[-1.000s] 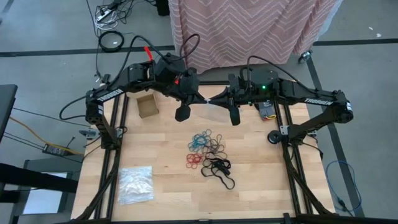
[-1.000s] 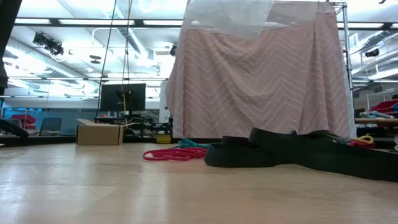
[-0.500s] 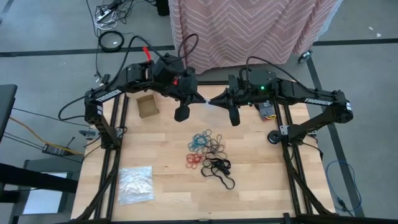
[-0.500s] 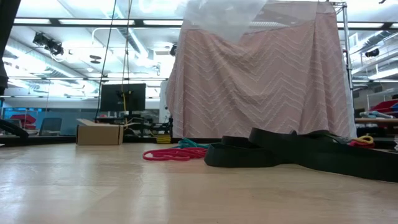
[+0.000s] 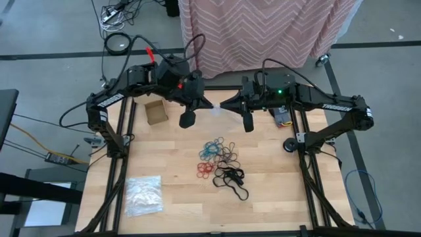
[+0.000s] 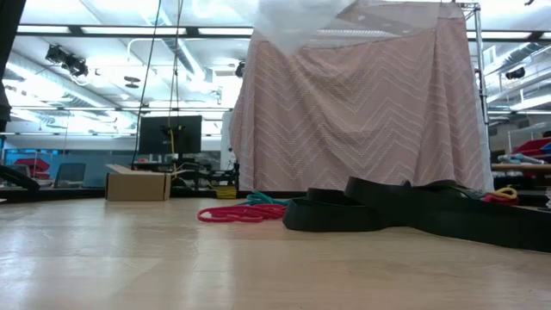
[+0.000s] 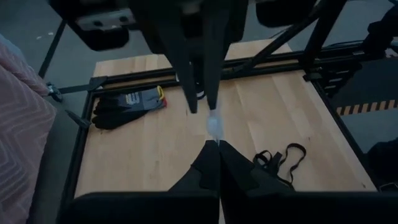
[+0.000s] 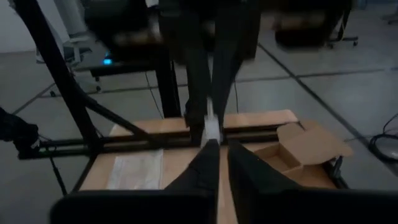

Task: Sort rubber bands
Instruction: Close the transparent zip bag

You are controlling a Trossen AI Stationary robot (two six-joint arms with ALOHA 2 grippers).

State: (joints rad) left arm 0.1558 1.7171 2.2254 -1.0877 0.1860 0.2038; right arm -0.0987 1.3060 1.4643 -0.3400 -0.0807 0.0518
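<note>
The table (image 5: 164, 164) is pale wood in a black frame, with a pink zigzag cloth (image 5: 263, 33) hanging behind its far edge. Both arms are lifted over that far edge with their tips facing each other. Each arm carries white lettering that reads TROSSEN, clearest on the right arm (image 5: 332, 105).

A small open cardboard box (image 5: 156, 112) sits at the far left of the table. A flat bag (image 5: 143, 195) of clear plastic lies near the front left corner.

The rubber bands (image 5: 220, 161) lie in one loose heap at mid-table, well below the hands. The teal ones are at the far side, the red at the left, the tan among them, and the larger black loops toward the front. None looks sorted yet.

The left hand (image 5: 202, 103) is pinched tight on a scrap-like clear bag (image 5: 209, 104), which hangs in the air between the two tips. The right hand (image 5: 225, 105) sits just beside it with its fingers (image 8: 205, 163) a little apart, and it seems to have no hold on the plastic.

I'd judge the step is getting this bag opened or handed across. To do it well, the right hand should take one wall of the mouth only, close to the left's pinch. The hands should then draw apart slowly so the thin film neither tears nor slips.

A dark glove (image 7: 124, 102) lies at the table's edge, and its label is too small to read.
</note>
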